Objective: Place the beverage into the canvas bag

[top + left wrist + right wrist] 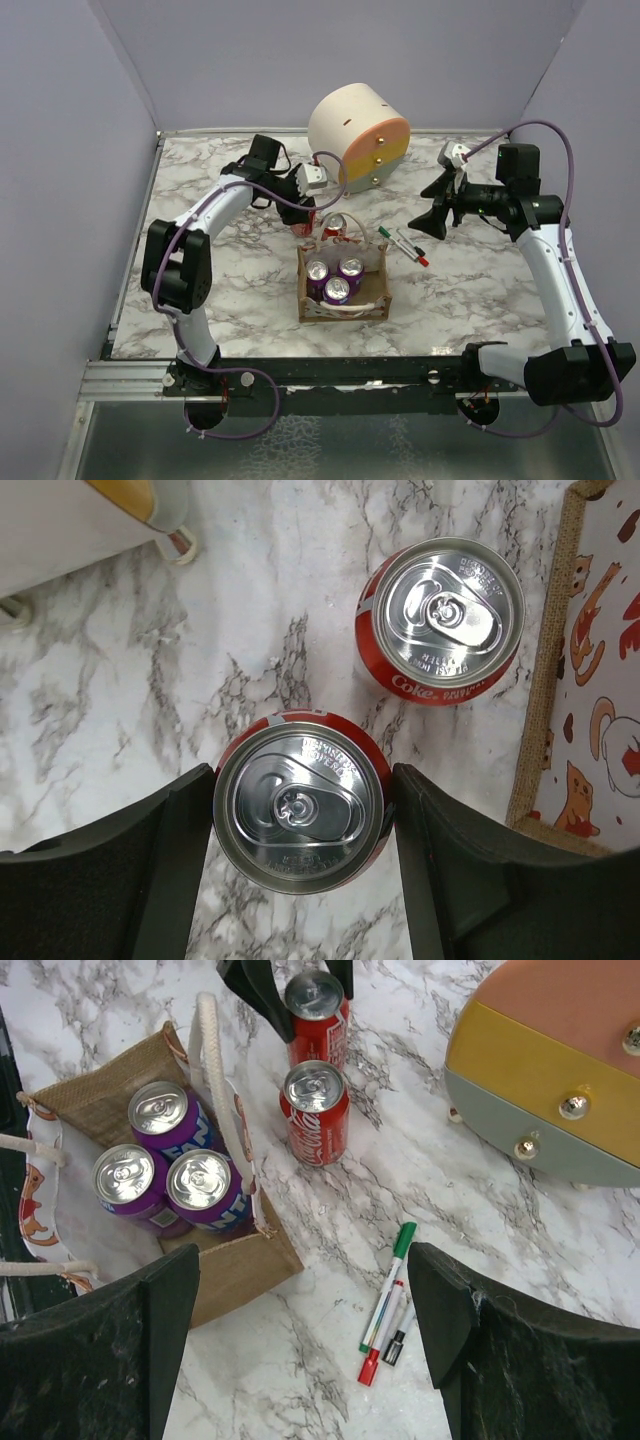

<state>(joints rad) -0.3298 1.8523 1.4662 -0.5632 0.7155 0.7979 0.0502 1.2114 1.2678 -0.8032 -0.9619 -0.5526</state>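
The tan canvas bag (342, 308) stands open mid-table with three purple cans (335, 277) in it; the right wrist view shows the bag (230, 1280) and the purple cans (165, 1110) too. Two red cola cans stand just behind the bag. My left gripper (300, 780) is shut on one red cola can (300, 815), a finger touching each side. The other cola can (445, 615) stands free beside the bag's edge (555, 680). In the top view the left gripper (308, 225) covers its can. My right gripper (300, 1290) is open and empty, above the markers.
A big cream-and-orange round drawer box (355, 135) stands at the back, close behind the cans. Several marker pens (405, 245) lie right of the bag, also in the right wrist view (385, 1300). The marble table (254, 230) has walls behind and at both sides.
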